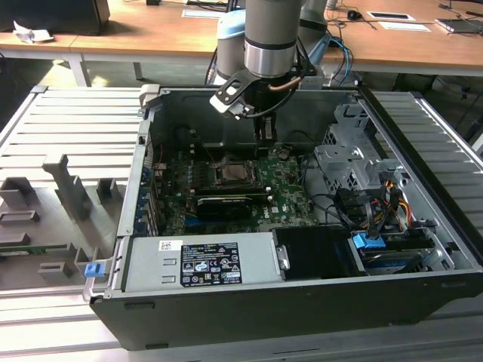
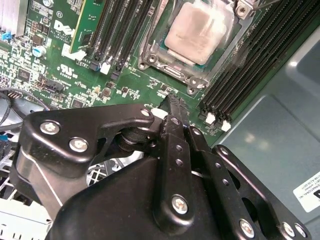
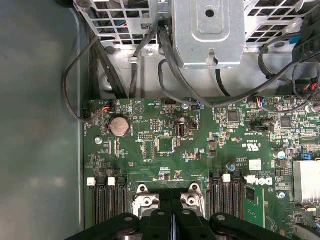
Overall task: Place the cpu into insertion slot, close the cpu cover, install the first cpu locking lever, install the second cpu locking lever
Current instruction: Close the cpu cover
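Gripper [image 2: 172, 104] has its fingers pressed together with nothing in them, hanging over the green board [image 2: 135, 82] just beside the slot [image 2: 191, 80]. The cpu [image 2: 200, 31] is already sitting in the slot, silver face up, memory slots [image 2: 125, 30] on either side, roughly mid-case [image 1: 302, 317].

Noted on arm [image 1: 268, 30]: silver-grey cylindrical links, pale blue joint caps [image 1: 229, 26], shiny silver ring [image 1: 269, 74] round the lowest link. Carries a small black-and-silver bracket [image 1: 232, 96] on the exterior view's left side, a thin copper-coloured cable loop [image 1: 284, 85] just under the ring, and blue cables [image 1: 343, 54] on the exterior view's right. Ends in a matte black gripper [image 2: 172, 100]: rounded housing, flat linkage bars, narrow ribbed fingertips [image 2: 175, 106]. Bears silver round-head screws [image 2: 76, 145] with hex sockets at the linkage pivots, seen in the second wrist view.
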Robot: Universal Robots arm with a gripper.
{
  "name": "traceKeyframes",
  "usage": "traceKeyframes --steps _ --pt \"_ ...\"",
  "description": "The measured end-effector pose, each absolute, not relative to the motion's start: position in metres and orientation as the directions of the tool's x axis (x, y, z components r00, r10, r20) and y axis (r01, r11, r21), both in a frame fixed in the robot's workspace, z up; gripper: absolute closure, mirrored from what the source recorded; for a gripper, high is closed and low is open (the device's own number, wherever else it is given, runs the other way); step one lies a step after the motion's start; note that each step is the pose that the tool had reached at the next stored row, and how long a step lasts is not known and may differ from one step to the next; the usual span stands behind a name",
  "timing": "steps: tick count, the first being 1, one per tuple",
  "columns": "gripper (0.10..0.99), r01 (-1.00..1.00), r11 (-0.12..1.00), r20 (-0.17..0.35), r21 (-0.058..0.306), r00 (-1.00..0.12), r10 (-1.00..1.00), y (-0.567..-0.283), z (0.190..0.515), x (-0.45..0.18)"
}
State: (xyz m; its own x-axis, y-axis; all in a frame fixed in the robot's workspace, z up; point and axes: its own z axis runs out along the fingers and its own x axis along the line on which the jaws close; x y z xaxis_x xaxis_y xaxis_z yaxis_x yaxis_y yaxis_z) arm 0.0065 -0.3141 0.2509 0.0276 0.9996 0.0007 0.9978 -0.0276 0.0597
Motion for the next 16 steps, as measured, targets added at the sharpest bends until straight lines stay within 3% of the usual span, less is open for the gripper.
traceKeyframes --steps 16 --pt "0.980 0.998 -0.028 0.001 0.060 0.028 1.000 -0.3141 0.2494 -0.0029"
